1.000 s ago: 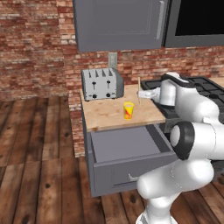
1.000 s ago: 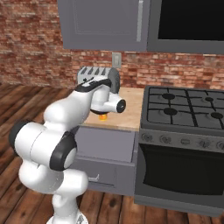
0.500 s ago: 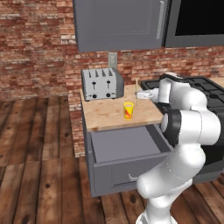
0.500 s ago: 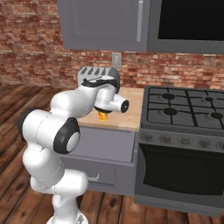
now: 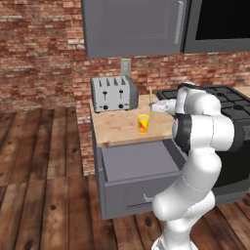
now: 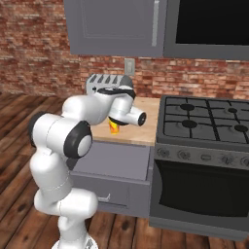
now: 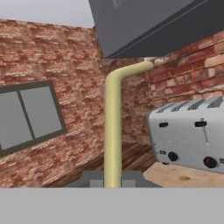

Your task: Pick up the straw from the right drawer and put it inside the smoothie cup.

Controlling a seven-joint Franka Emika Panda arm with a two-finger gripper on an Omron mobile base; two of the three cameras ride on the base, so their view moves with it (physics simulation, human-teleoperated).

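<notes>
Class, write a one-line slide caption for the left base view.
Hand shut on the straw, holding it upright beside the smoothie cup on the counter above the open right drawer.

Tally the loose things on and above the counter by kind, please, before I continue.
Toaster: 1
Smoothie cup: 1
Straw, pinched in the gripper above the counter: 1
Total: 3

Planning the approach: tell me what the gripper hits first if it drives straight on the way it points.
Judging by the hand view, the gripper, shut on the straw, aims past the toaster's left side; the brick wall looks first, though depth is uncertain.
</notes>
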